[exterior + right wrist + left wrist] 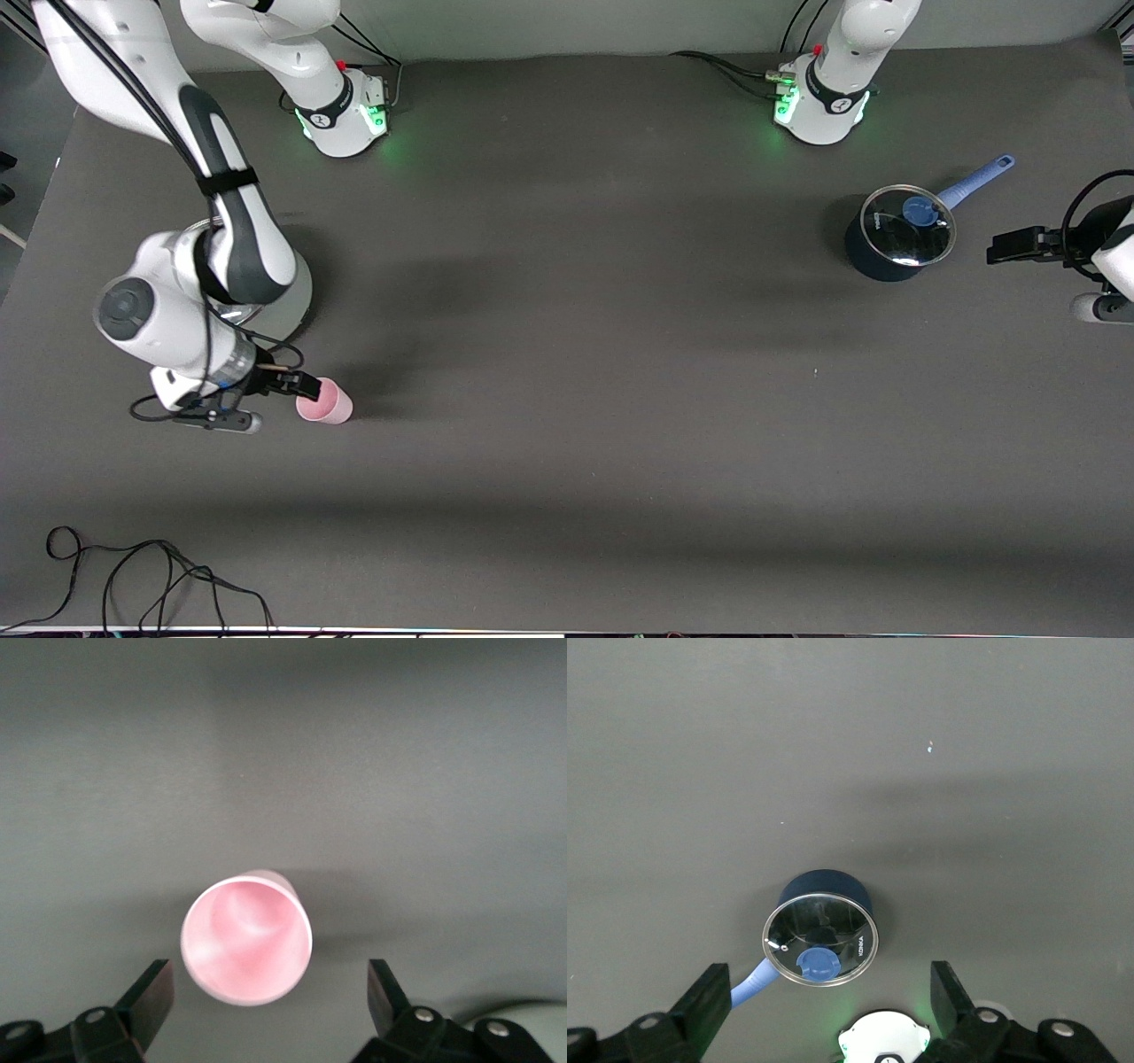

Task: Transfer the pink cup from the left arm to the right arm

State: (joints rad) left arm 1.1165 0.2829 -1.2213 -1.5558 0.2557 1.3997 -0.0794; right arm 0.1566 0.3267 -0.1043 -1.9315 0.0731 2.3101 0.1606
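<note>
The pink cup (324, 402) rests on the dark table toward the right arm's end, its open mouth turned toward the right gripper (297, 386). In the right wrist view I look into the cup (247, 938). It sits just ahead of the right gripper (270, 997), whose black fingers (152, 994) stand wide apart and clear of its rim. The left gripper (1019, 244) hangs over the left arm's end of the table, beside a dark pot. In its own wrist view the left gripper (826, 1001) is open and holds nothing.
A dark blue pot (899, 235) with a glass lid and a blue handle stands near the left arm's base (819, 106). A pale round pot (297, 297) is partly hidden under the right arm. Loose black cables (159, 576) lie at the table's front corner.
</note>
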